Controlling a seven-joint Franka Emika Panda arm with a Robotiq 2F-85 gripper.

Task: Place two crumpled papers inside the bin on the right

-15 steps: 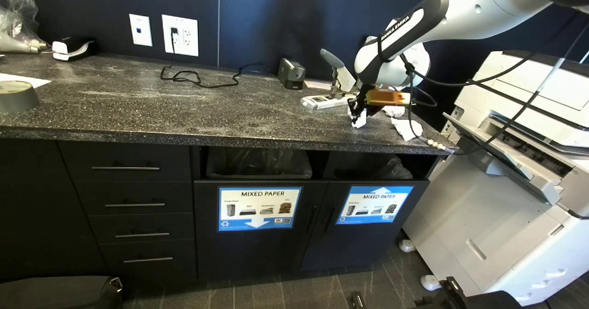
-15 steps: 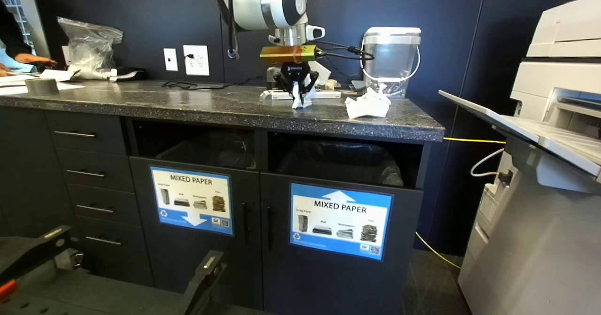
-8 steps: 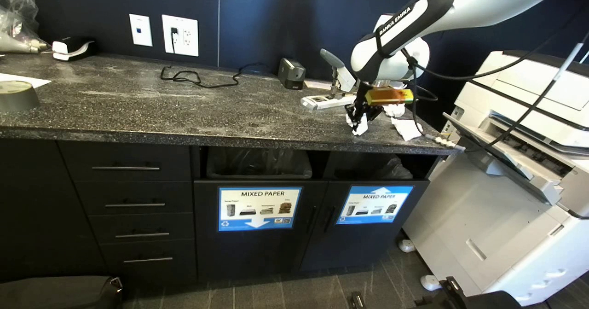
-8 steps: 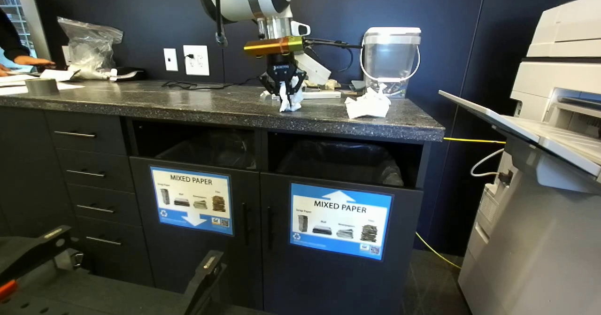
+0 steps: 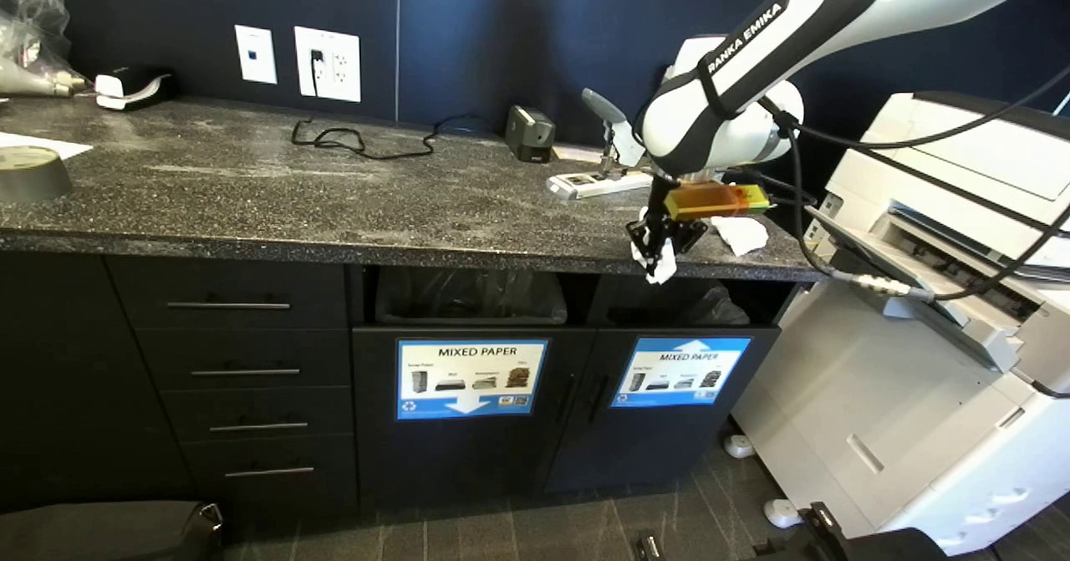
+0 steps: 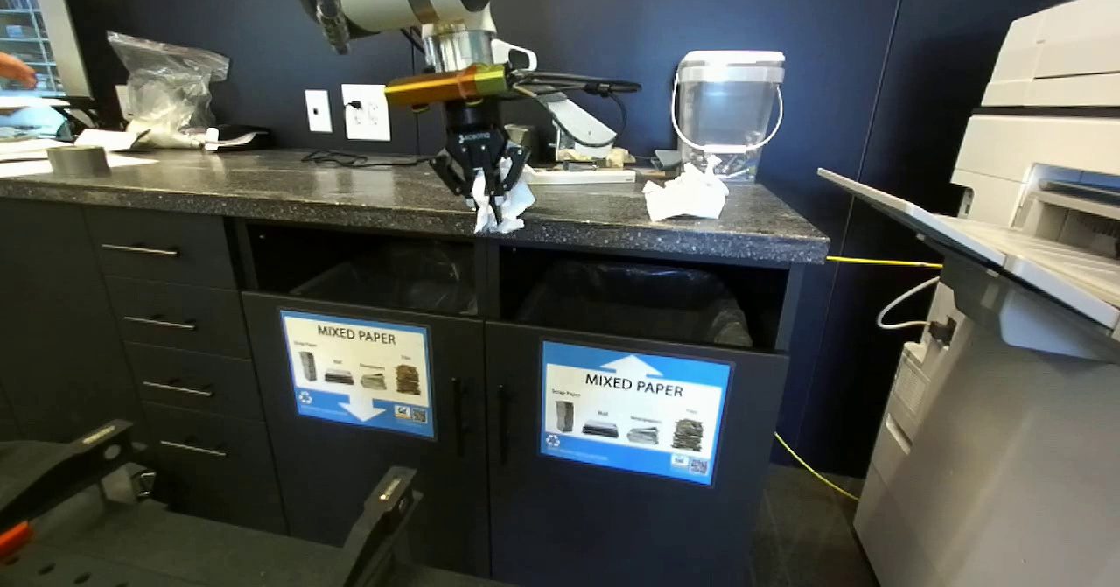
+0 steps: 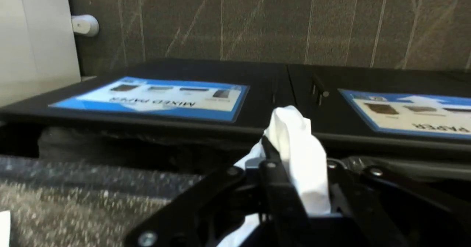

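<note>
The gripper (image 6: 488,200) is clenched to a narrow gap, grasping one crumpled paper (image 7: 303,162) whose white folds stick out beyond its tips; the held wad hangs at the front edge of the counter (image 6: 350,192), outside the right-hand bin (image 6: 634,508); a second crumpled paper (image 6: 689,195) sits on the counter, well apart from the gripper.

1. Backed by a dark navy wall (image 5: 468,51), split by thin seams (image 5: 397,9), fitted with white wall plates (image 5: 327,64).
2. Furnished with a dark, speckled surface (image 5: 334,197), softly shiny, above black drawers (image 5: 251,356) with metal handles (image 5: 228,305).
3. Finished underfoot with a grey-brown, pale-lined floor (image 7: 257,18).
4. Bounded at the right by a floor-standing off-white printer (image 5: 878,394).
5. Brightened in an exterior view, far left, past a pale frame (image 6: 59,27).
</note>
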